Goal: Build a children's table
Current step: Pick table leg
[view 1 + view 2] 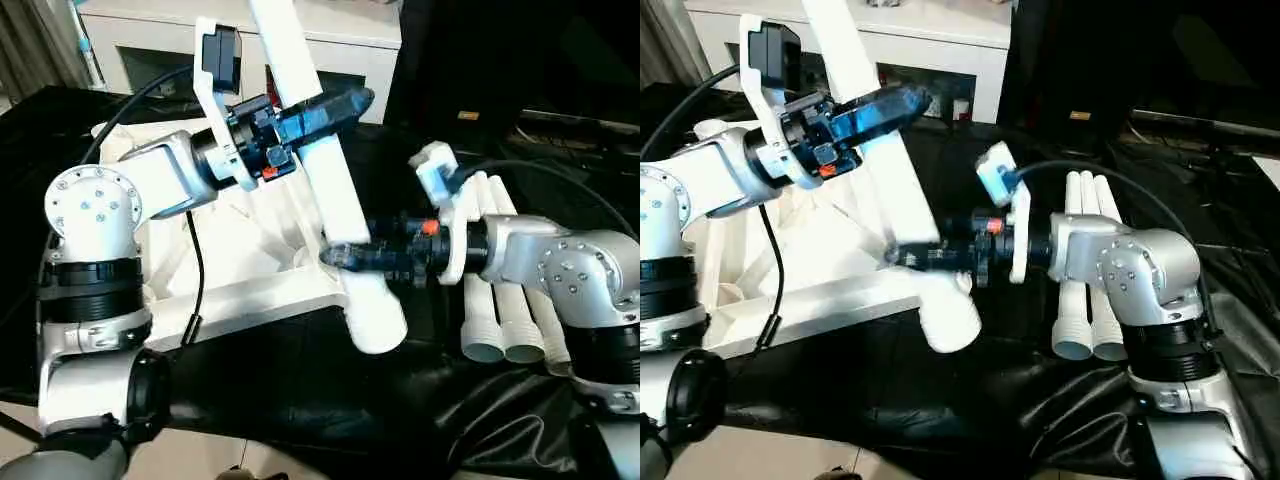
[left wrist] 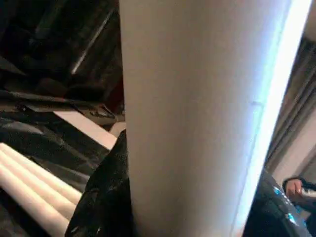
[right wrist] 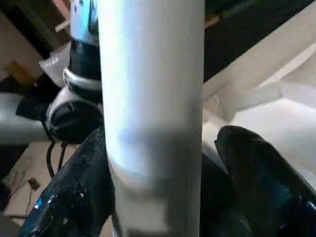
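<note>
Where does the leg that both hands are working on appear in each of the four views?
Left eye view: the leg runs diagonally from top centre down to the tabletop corner.
Right eye view: same leg, left of centre.
Left wrist view: the leg rises through the middle.
Right wrist view: the leg stands between the black fingers.
Shared landmark: the spare legs lying on the black cloth.

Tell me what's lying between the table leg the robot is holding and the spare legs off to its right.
The right gripper and its black wrist reach across that gap to the held leg. Beneath lies black sheeting, up to the spare legs, as the left eye view shows.
</note>
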Motion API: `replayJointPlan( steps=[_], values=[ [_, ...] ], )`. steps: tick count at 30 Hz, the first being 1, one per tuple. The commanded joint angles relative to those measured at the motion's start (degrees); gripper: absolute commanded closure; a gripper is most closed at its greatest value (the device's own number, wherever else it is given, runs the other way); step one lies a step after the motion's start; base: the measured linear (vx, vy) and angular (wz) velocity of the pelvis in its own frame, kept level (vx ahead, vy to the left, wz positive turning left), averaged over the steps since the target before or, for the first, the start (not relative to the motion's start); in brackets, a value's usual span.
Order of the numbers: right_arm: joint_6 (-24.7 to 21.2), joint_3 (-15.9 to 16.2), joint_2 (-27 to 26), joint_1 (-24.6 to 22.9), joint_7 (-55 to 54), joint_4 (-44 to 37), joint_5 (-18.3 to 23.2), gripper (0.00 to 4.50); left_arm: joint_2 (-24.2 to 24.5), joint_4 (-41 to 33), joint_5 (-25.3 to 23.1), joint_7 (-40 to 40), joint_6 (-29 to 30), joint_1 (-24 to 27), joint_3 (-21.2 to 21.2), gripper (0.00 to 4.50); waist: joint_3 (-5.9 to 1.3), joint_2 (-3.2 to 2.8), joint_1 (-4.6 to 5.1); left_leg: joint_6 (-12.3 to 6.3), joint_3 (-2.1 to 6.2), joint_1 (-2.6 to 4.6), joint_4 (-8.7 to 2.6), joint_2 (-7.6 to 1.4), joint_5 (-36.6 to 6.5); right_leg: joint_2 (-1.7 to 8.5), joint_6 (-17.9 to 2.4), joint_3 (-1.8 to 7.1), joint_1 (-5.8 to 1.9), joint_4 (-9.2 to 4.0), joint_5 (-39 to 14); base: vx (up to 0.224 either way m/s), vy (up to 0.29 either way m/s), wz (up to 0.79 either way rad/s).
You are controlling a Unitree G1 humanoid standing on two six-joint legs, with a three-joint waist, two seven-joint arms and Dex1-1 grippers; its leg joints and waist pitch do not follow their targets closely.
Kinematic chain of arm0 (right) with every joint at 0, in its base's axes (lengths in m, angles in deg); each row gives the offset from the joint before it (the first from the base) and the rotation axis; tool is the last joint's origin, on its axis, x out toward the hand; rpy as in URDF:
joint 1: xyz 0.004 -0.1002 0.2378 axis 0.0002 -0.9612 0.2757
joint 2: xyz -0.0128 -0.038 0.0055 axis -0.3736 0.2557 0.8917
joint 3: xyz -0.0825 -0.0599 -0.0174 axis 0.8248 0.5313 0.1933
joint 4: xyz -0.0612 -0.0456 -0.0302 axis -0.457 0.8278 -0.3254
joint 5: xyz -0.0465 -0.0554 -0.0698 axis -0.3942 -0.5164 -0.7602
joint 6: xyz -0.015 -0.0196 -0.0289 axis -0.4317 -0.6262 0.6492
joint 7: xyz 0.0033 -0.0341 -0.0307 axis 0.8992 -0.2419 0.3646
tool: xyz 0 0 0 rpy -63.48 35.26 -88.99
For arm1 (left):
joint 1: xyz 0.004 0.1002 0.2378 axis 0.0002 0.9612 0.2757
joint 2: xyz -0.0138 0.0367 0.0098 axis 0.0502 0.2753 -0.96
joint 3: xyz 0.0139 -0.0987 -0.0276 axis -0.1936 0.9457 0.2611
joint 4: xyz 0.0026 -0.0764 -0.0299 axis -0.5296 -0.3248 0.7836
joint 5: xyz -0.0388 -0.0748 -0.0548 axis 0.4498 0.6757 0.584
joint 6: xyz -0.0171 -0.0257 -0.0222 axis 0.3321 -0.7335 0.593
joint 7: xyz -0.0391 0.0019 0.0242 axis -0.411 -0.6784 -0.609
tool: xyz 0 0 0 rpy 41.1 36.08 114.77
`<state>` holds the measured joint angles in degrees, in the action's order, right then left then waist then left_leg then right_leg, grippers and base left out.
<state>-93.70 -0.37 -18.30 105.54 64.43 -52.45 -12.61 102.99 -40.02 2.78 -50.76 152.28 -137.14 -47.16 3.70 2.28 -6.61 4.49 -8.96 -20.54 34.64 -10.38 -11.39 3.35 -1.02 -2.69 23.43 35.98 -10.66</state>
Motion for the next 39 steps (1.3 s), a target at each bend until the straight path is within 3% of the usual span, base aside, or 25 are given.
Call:
replayJointPlan(
  steps=[1, 12, 17, 39],
  values=[
    [-0.05, 1.14, 1.06, -0.69, -0.01, -0.37, -1.77, 1.12, 0.29, -1.9, 0.41, 1.76, 0.7, -1.09, -0.93, 2.77, -4.33, 0.31, -0.32, 1.07, -0.09, -0.22, -3.4, -1.53, -1.69, 3.84, -9.33, 2.48, -4.12, -3.63, -7.58, 0.0, 0.0, 0.0],
    [0.87, 6.57, 4.32, 0.15, 3.63, -1.02, -3.63, 1.12, 2.64, -2.42, -1.99, 5.77, 0.36, -1.87, -5.68, 2.77, -4.36, 0.46, -0.31, 1.14, -0.07, -0.24, -3.38, -1.6, -1.15, 3.83, -9.17, 2.49, -4.12, -3.43, -6.88, 0.0, 0.0, 0.0],
    [0.67, 7.44, 5.14, -0.1, 4.98, -1.72, -3.23, 1.12, 3.22, -2.08, -3.12, 6.47, -0.35, -2.04, -6.69, 2.77, -4.36, 0.59, -0.33, 1.0, -0.09, -0.27, -3.34, -1.59, -1.51, 3.86, -9.29, 2.52, -4.16, -3.52, -7.34, 0.0, 0.0, 0.0],
    [0.72, 7.75, 3.84, -1.24, 4.24, -1.82, -2.62, 1.12, 3.56, -1.37, -5.43, 8.99, -1.74, -2.44, -8.65, 2.77, -4.4, 0.55, -0.33, 1.35, -0.07, -0.25, -3.25, -1.59, -1.95, 3.9, -10.03, 2.5, -4.16, -3.45, -7.2, 0.0, 0.0, 0.0]
  ],
)
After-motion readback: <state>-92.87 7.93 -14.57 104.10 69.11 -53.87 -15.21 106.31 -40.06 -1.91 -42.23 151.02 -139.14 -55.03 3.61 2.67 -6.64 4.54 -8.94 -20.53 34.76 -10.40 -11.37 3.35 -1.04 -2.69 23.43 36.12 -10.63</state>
